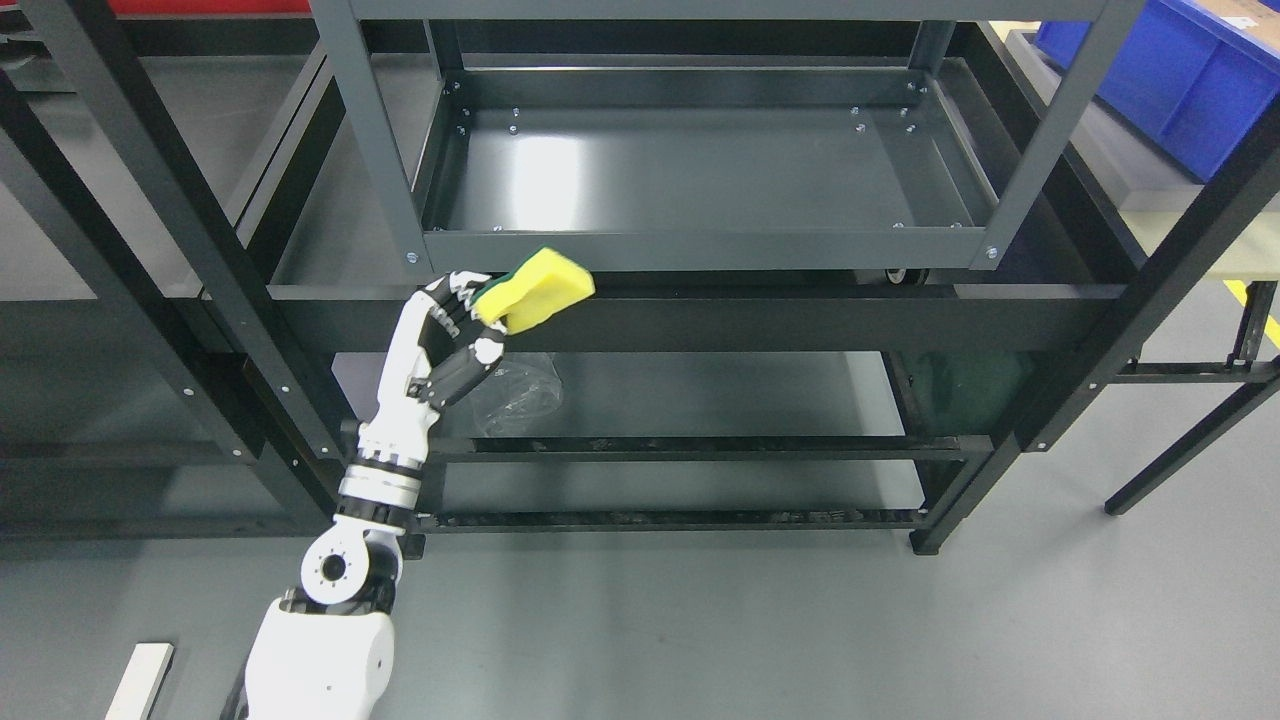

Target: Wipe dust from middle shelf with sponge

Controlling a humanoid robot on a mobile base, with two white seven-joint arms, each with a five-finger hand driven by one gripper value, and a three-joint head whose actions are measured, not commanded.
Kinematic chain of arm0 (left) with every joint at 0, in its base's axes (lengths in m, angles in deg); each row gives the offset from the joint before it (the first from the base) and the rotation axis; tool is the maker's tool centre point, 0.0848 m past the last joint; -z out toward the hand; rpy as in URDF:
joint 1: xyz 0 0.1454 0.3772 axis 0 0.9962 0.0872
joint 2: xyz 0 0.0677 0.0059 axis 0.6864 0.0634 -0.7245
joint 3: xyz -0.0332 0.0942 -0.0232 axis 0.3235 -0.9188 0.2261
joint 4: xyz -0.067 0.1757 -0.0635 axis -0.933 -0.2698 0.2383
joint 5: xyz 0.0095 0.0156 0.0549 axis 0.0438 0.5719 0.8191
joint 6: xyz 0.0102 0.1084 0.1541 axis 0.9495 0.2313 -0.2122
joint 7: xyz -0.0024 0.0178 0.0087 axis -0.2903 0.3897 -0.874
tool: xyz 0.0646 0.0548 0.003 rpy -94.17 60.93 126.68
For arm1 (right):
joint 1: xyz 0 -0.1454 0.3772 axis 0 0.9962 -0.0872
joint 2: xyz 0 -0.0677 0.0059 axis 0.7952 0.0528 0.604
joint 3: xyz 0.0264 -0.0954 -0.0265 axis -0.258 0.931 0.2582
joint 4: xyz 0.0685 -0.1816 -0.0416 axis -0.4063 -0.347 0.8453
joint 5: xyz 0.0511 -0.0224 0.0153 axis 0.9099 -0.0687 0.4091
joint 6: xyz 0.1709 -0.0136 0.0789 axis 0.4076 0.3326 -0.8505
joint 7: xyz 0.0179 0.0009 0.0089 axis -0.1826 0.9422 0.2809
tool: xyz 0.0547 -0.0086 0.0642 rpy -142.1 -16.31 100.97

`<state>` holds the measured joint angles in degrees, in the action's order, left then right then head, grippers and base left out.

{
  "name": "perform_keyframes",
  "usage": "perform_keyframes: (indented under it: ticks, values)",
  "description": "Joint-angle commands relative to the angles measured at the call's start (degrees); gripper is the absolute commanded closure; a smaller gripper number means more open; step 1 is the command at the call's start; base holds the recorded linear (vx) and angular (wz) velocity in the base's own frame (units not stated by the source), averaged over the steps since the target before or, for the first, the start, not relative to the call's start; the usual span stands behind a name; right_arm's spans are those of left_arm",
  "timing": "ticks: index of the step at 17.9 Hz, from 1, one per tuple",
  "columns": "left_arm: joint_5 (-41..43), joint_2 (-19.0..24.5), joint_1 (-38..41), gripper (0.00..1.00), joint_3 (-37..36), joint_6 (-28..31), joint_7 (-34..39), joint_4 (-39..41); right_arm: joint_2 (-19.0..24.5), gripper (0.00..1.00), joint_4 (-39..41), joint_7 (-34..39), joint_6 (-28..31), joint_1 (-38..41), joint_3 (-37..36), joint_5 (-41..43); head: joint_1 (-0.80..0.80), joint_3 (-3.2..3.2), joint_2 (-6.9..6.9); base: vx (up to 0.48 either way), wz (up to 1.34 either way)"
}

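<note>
Gripping the yellow sponge, left hand sits below the shelf rim

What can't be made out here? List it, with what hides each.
Head view only:
- Dust on the middle shelf: too fine to see, with glare across the tray.
- Sponge underside: covered by the left hand.
- Blue bin: cut off by the top and right edges.
- Right arm: outside the frame.
</note>
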<state>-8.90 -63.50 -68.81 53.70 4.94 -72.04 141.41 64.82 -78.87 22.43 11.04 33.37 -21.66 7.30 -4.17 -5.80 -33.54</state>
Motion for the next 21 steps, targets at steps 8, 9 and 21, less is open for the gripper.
perform_keyframes:
  ticks: [8, 9, 21]
  values:
    - [-5.94, 0.91, 6.23, 1.00, -1.01, 6.10, 5.78, 16.99, -1.00, 0.00, 1.00, -0.05, 0.02, 0.00, -0.03, 0.00, 0.00, 0.00, 0.00, 0.000, 0.00]
    - [-5.94, 0.91, 7.20, 1.00, -1.89, 6.19, 5.78, 17.97, -1.00, 0.00, 1.00, -0.05, 0.02, 0.00, -0.03, 0.00, 0.00, 0.00, 0.00, 0.000, 0.00]
    - [-5.94, 0.91, 8.62, 1.00, -2.25, 6.19, 5.69, 18.33, -1.00, 0.00, 1.00, -0.05, 0.02, 0.00, 0.06, 0.00, 0.00, 0.00, 0.00, 0.000, 0.00]
